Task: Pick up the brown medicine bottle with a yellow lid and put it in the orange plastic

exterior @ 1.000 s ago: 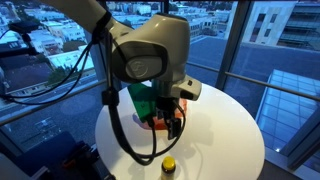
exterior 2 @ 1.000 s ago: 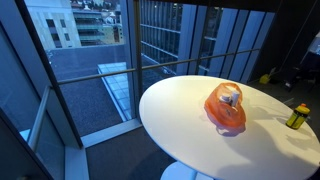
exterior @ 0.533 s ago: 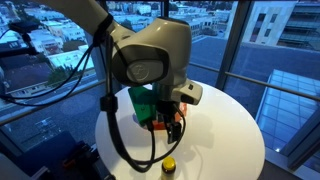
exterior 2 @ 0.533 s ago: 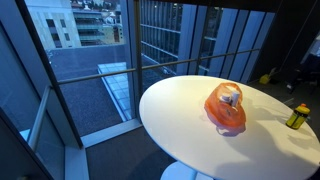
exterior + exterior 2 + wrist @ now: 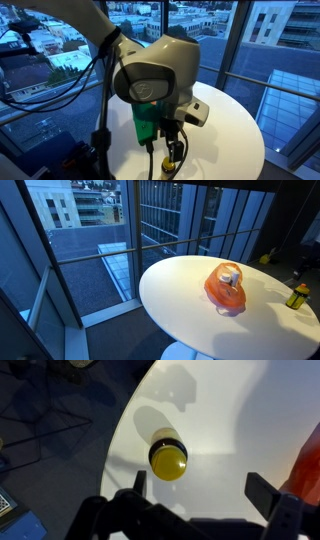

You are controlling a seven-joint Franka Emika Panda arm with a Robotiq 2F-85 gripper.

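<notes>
Hanging low over the white desk (image 5: pixel 230 410), the hand (image 5: pixel 200 488) is released, its two fingers (image 5: pixel 262 490) spread wide and holding nothing. In the wrist view the brown bottle (image 5: pixel 168 458) stands upright close to the desk's rim, seen from above by its yellow lid. It sits just ahead of the fingertips, nearer one finger than the other, and touches neither. The orange plastic (image 5: pixel 308 460) only peeks in at that picture's edge. In an exterior view the whole orange plastic (image 5: pixel 225 288) lies crumpled mid-desk, with the bottle (image 5: pixel 297 296) well apart from it. In an exterior view the bulky arm (image 5: pixel 150 75) fills the picture and the bottle shows below the fingers.
</notes>
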